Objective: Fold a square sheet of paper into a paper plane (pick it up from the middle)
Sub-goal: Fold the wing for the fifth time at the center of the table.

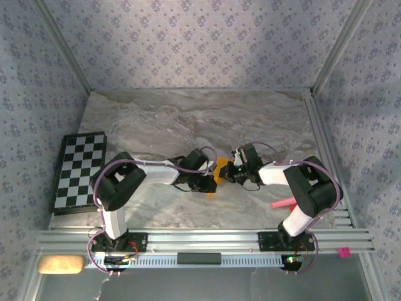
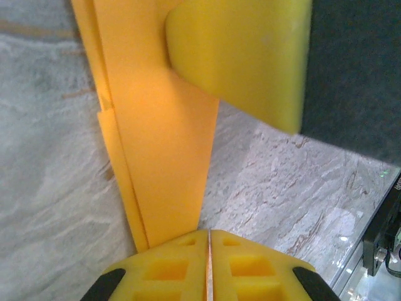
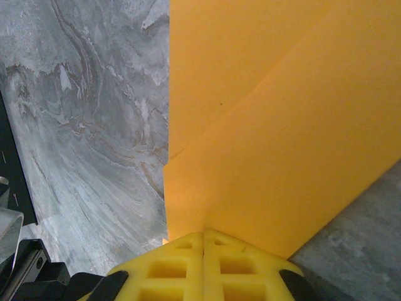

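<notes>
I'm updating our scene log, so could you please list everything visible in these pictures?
paper: one, orange-yellow, partly folded, held by the right gripper at the table's middle
board: one, black-and-white chequered, left side of the table
stick: one, pink, near right of the table
pad: one, tan, off the table at the near left
table: one, grey marble
left gripper: one, yellow fingers, slightly open at the paper
right gripper: one, yellow fingers, shut on the paper
</notes>
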